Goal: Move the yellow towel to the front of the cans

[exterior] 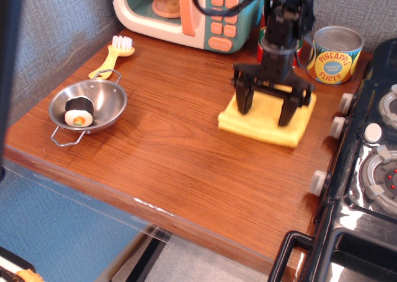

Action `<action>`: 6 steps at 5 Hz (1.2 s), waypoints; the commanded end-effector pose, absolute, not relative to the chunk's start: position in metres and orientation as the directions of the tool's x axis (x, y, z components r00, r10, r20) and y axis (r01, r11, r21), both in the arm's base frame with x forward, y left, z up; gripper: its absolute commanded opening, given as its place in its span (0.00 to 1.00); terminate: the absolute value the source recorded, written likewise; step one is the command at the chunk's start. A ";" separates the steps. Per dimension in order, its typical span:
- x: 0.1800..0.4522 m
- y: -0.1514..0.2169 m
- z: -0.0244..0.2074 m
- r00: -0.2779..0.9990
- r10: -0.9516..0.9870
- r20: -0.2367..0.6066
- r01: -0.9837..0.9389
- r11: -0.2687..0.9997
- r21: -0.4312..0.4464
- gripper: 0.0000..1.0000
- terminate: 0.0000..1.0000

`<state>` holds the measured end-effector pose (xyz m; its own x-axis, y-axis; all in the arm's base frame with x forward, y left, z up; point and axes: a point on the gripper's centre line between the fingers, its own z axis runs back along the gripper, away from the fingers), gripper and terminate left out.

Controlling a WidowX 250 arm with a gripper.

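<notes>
Hand (267,107) spread wide, both fingers pointing down and pressing onto the yellow towel (265,118), one near its left edge, one near its right; nothing pinched between them. Towel lying flat on the wooden surface (167,158), towards the back right, just in front of the cans (334,54). Pineapple tin in plain sight behind the towel's right corner; red tomato tin mostly hidden by the arm. Toy microwave (186,9) at the back, left of the cans. Metal bowl (88,105) with a sushi roll (79,110) far left, well apart from the towel. Yellow-handled brush (113,54) beyond the bowl. Black stove (366,170) along the right edge.
</notes>
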<state>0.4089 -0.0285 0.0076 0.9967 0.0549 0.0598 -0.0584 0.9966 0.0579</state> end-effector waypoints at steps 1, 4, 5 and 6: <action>0.436 -0.030 0.008 0.997 0.017 0.070 -0.021 0.998 0.063 1.00 0.00; 0.457 -0.051 0.130 0.945 -0.048 0.325 0.049 0.999 0.005 1.00 0.00; 0.449 -0.052 0.174 0.917 -0.050 0.396 0.066 0.997 -0.027 1.00 0.00; 0.417 -0.039 0.177 0.920 -0.062 0.388 0.070 0.998 -0.007 1.00 0.00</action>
<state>0.4183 -0.0447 0.1473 0.9452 -0.0740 0.3180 0.0801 0.9968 -0.0062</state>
